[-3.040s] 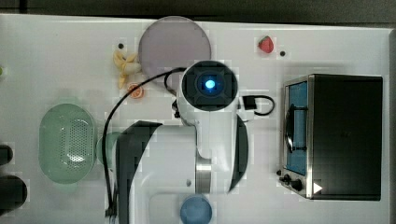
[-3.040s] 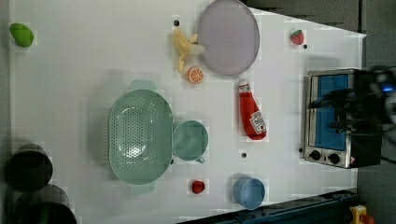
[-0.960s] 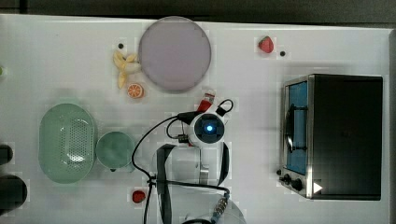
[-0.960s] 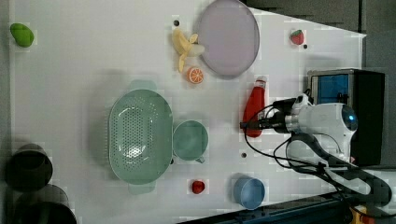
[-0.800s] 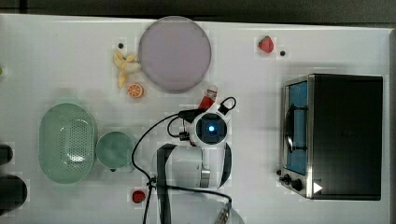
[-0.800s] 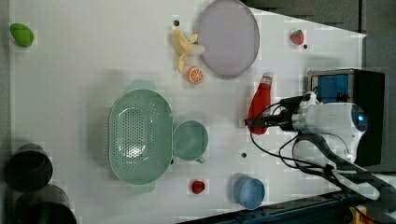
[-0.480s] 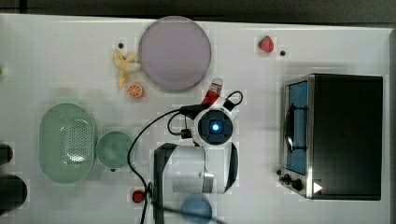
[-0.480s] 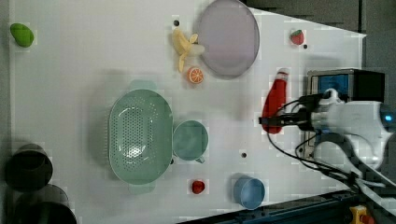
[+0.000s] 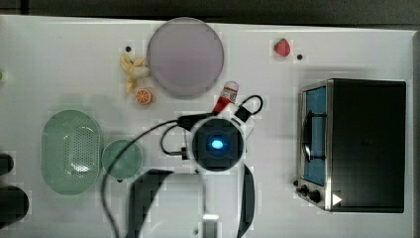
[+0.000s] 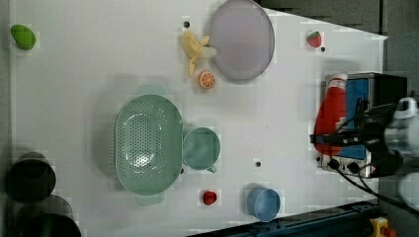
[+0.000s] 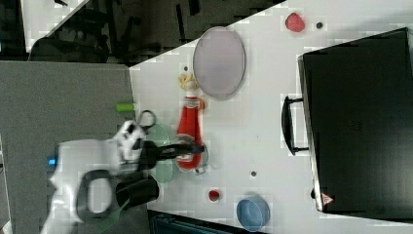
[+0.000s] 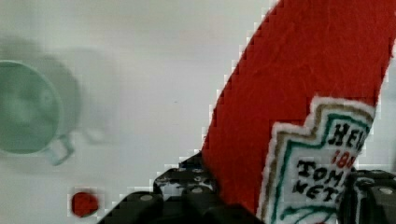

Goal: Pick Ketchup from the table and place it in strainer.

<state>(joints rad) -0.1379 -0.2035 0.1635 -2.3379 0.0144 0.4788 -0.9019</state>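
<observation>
While raised clear of the white table (image 9: 59, 64), gripper (image 11: 187, 150) clamped across ketchup (image 11: 189, 131) at label height, cap pointing toward lilac plate (image 9: 185, 56), well apart from strainer (image 9: 71, 151) beside green cup (image 9: 122, 158).

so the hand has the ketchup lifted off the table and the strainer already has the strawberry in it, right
Not quite. The hand does hold the ketchup off the table, but the strainer is empty; the left view shows the strawberry lying on the table near the lilac plate.
</observation>
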